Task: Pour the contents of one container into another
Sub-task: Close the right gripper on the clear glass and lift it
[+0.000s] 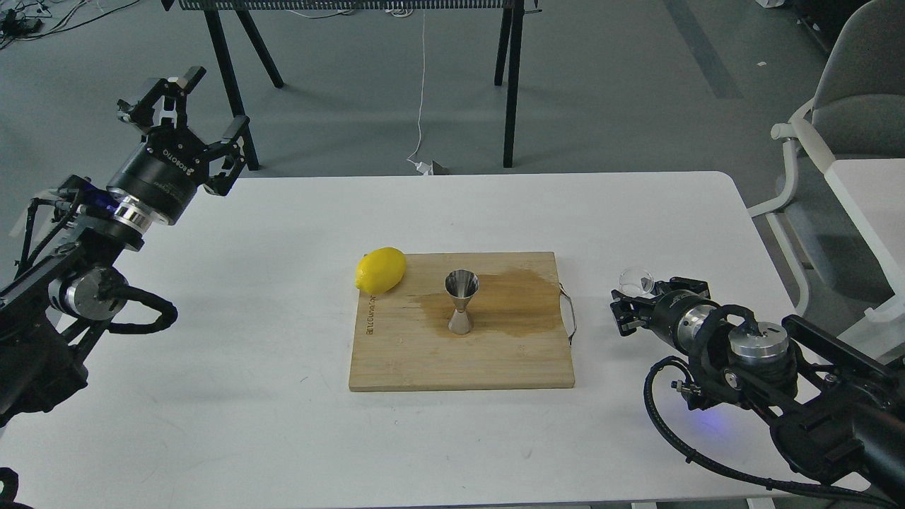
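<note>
- Glass cup (636, 281): small, clear; judged light, rigid, slippery, breakable. Just above table right of board, held in right gripper (628, 311); hold by side wall.
- Right jaws: spread indiscernible.
- Jigger (461, 302): steel, upright mid-board.
- Left gripper (185, 104): wide apart, empty.

You're looking at 6 items, 1 of each kind, plus 2 arms.
On or just above your white table (283, 424): 1 bamboo cutting board (424, 353), 1 yellow lemon (380, 270), 1 shiny steel hourglass jigger (461, 302), 1 small clear glass cup (636, 281); 1 grey chair (855, 92) stands beside it.
</note>
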